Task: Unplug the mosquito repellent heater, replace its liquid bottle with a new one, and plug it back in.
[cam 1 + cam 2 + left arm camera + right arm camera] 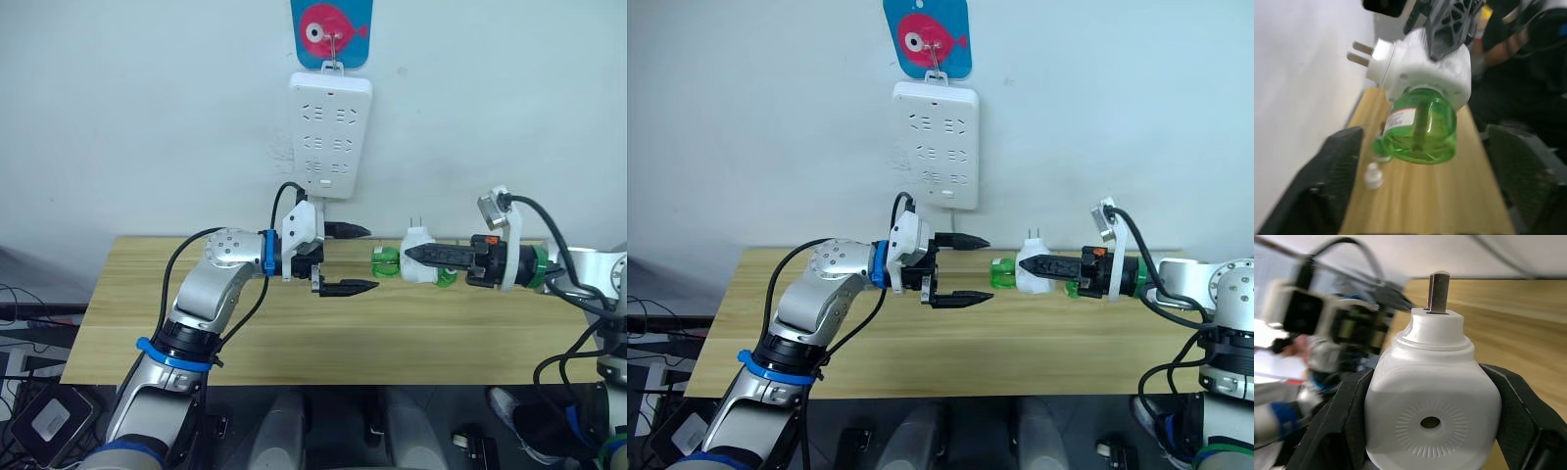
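My right gripper (423,257) is shut on the white mosquito repellent heater (415,240), holding it in the air above the table with its two prongs pointing toward the wall. Its liquid bottle (384,262), green and see-through, still sits in the heater and points toward my left gripper. My left gripper (370,258) is open a little short of that bottle, one finger above its level and one below. The left wrist view shows the bottle from the side, with the wick inside. Behind it on the table lies the new one (1373,175), small and white-capped, mostly hidden.
A long white power strip (330,135) hangs on the wall from a blue fish hook (331,29), above and between the grippers. The wooden table (294,333) stretches below both arms. Black cables trail from both wrists.
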{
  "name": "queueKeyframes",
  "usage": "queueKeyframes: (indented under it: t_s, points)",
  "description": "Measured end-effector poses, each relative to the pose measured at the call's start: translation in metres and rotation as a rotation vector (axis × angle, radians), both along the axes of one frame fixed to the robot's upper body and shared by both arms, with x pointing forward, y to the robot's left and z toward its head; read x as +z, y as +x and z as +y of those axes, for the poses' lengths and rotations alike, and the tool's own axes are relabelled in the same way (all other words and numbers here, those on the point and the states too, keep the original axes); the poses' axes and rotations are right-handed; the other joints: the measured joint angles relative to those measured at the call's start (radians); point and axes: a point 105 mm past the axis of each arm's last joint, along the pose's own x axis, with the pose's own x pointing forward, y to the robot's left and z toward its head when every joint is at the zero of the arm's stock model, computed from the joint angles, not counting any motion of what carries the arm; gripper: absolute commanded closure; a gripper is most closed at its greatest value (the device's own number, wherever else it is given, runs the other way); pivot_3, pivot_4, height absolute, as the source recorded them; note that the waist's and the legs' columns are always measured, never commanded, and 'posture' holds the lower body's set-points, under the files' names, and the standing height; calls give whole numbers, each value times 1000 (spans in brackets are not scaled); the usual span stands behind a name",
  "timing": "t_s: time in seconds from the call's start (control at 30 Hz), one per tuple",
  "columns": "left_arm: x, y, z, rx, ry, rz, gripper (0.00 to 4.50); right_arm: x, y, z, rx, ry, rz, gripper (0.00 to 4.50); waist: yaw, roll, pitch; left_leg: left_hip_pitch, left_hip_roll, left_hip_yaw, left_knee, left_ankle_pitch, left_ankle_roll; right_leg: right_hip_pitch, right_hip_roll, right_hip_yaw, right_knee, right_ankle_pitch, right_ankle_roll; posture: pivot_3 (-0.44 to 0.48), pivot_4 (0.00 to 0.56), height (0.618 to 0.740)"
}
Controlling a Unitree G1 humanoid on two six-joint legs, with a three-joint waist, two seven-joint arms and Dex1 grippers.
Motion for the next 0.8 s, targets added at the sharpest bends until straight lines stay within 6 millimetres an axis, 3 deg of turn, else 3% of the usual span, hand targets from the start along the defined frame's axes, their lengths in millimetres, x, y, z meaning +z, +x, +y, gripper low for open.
queueKeyframes:
  t_s: [0.2, 0.43, 0.8]
  points:
    - [-17, 12, -8, 100, 128, -175, 0, -12, 10, 3, -119, -101, -10, 1506, 0, 0, -1, 0, 0, 0, 0, 0, 0, -1, 0, 0, 1, 0, 0, 43, 234, 740]
    - [-32, 14, -25, 154, 226, -228, 0, -11, 15, 7, -185, -130, -18, 1506, 0, 0, -1, 0, 0, 0, 0, 0, 0, -1, 0, 0, 2, 0, 0, 42, 240, 740]
    - [-36, 16, -39, 219, 274, -276, 0, -9, 13, 20, -184, -144, -15, 1506, -2, 0, -1, 0, 0, 0, 0, 0, 0, -1, 0, 1, 2, 0, 0, 46, 258, 740]
